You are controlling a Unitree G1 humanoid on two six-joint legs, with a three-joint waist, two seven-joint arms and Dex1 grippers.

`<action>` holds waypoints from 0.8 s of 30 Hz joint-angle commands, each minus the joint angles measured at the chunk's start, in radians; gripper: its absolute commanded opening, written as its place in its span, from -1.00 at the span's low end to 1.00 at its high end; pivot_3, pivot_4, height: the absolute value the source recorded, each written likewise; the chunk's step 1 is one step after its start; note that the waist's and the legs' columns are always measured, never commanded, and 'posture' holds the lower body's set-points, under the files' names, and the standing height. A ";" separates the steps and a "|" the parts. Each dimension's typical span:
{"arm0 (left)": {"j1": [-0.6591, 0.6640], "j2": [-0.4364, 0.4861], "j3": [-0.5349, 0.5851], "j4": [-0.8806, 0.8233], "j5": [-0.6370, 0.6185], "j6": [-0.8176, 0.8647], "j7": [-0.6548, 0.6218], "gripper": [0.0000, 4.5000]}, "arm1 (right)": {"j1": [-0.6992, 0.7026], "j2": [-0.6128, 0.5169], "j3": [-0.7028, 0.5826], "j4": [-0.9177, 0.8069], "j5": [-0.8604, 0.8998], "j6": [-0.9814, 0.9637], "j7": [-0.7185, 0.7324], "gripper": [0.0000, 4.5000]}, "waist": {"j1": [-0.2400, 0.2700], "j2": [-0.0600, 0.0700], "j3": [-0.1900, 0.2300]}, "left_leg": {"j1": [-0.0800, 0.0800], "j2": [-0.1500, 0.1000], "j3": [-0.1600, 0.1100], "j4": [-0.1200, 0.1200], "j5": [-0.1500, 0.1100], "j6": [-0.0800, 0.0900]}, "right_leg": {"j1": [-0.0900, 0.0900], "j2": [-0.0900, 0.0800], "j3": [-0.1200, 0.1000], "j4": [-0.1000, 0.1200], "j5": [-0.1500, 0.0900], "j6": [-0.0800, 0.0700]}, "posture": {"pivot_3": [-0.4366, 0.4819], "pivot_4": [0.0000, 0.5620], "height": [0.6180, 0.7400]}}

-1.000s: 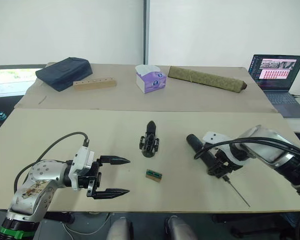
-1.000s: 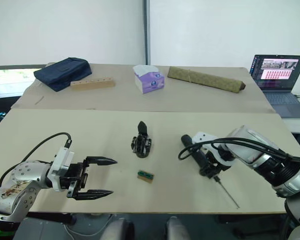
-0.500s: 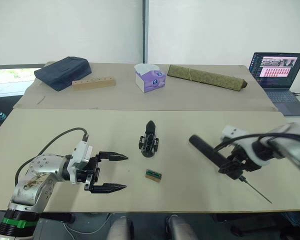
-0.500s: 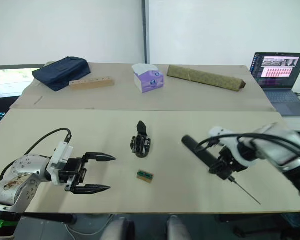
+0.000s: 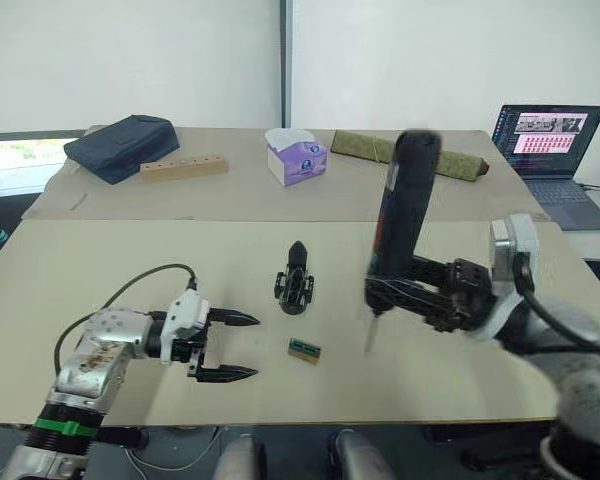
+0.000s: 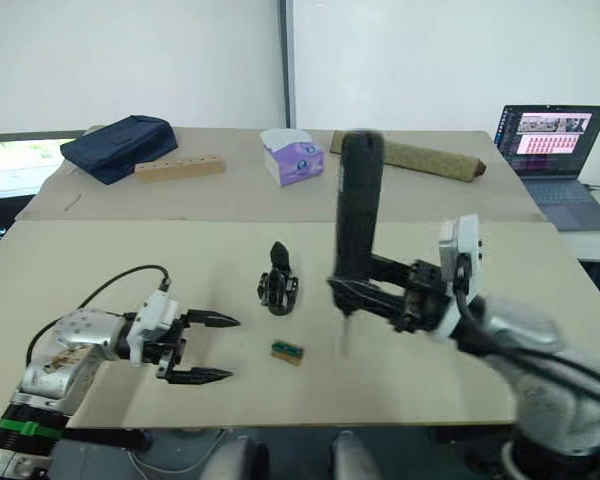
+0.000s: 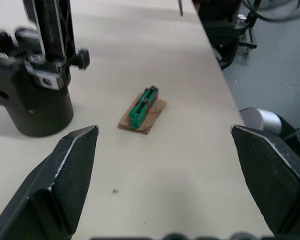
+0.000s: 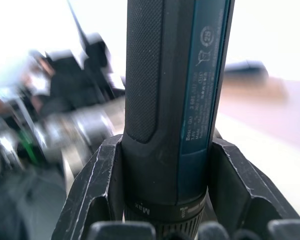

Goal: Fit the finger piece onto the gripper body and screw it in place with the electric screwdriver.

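Observation:
The gripper body (image 5: pixel 296 283) stands at the middle of the table, round base down and black prong up; it also shows as gripper body (image 7: pixel 37 75). A loose finger piece is out of view. My right gripper (image 5: pixel 392 291) is shut on the electric screwdriver (image 5: pixel 401 215), which it holds upright in the air right of the body, with the thin bit (image 5: pixel 370 335) pointing down. The fingers (image 8: pixel 97 190) clamp the screwdriver (image 8: pixel 175 75) on both sides. My left gripper (image 5: pixel 232 347) is open and empty, low over the table left of the body.
A small green-and-brown block (image 5: pixel 304 350) lies in front of the body, between my two grippers. At the back are a dark bag (image 5: pixel 120 145), a wooden strip (image 5: pixel 184 166), a tissue box (image 5: pixel 296 157), an olive roll (image 5: pixel 355 145) and a laptop (image 5: pixel 548 150).
My right gripper has lifted the screwdriver off the table, swung it upright with the bit down, and brought it left toward the gripper body. The left gripper stays open and has barely moved.

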 commanded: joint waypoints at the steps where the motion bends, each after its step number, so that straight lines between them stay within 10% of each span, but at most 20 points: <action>1: -0.021 -0.038 -0.041 0.018 0.065 -0.030 0.068 1.00 | 0.027 0.011 0.127 -0.013 -0.138 -0.288 0.114 -0.15 | 0.003 -0.001 0.000 | 0.000 0.000 0.000 0.001 0.000 0.000 | 0.001 0.000 0.000 0.000 0.000 0.000 | -0.05 -0.47 1.00; 24: -0.066 -0.201 -0.191 0.213 0.183 -0.174 0.088 1.00 | 0.031 -0.045 0.381 0.257 -0.283 -0.681 0.309 -0.15 | 0.020 0.001 -0.002 | 0.002 -0.002 0.000 0.003 0.000 0.000 | 0.004 -0.002 -0.001 0.000 0.000 0.000 | -0.05 -0.47 1.00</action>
